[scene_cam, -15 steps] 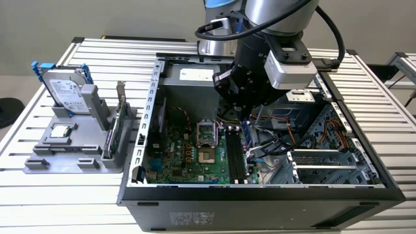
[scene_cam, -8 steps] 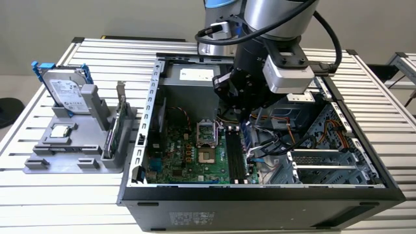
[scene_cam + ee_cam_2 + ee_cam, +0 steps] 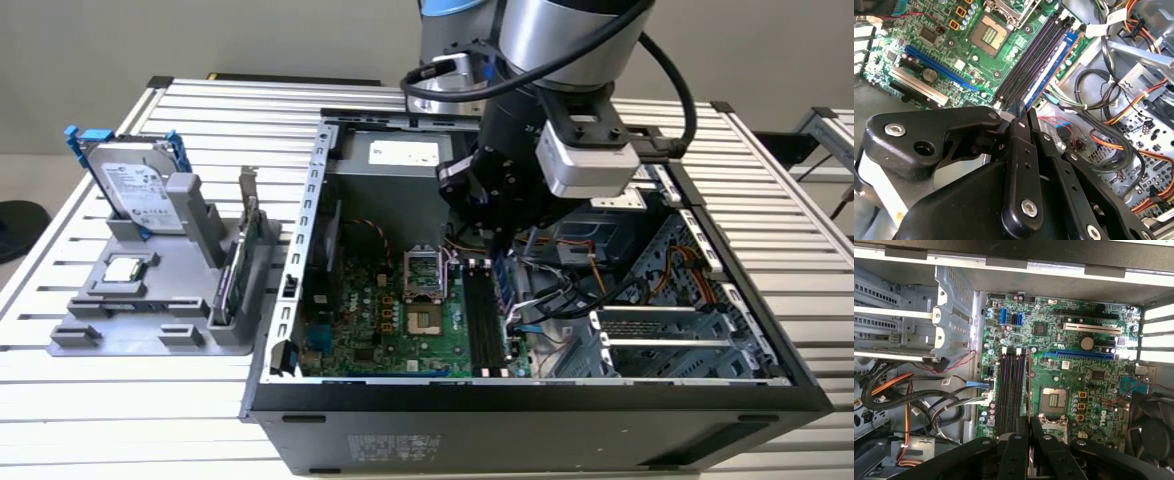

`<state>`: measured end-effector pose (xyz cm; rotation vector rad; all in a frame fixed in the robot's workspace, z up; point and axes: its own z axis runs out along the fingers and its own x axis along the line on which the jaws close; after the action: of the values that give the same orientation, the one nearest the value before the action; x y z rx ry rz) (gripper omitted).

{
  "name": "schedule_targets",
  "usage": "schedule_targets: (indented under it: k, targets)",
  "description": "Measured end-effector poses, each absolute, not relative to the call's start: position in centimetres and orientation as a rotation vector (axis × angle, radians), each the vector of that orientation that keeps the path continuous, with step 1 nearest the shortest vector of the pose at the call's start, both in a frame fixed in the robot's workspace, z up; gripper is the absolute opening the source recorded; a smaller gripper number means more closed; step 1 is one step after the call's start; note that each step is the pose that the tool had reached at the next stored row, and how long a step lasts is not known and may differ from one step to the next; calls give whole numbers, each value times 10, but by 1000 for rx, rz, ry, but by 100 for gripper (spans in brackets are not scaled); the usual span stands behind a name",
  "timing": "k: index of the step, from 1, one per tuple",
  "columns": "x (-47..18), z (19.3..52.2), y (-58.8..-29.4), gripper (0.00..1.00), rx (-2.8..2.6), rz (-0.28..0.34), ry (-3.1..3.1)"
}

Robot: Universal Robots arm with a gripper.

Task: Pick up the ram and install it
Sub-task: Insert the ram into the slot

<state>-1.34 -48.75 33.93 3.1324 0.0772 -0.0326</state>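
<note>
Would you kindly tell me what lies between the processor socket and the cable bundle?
In the first wrist view, the black memory slots, with the gripper holding the ram edge-on there.

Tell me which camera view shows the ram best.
The second wrist view: the ram shows its blue face along its length, running from the gripper beside the black motherboard slots. The first wrist view gives its thin edge; the exterior view, a blue sliver under the arm.
</note>
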Motion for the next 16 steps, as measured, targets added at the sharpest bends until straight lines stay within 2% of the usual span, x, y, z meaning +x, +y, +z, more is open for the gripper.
schedule_targets:
  k: [16]
  targets:
    - [-13,333,-488,0,3126,-33,57]
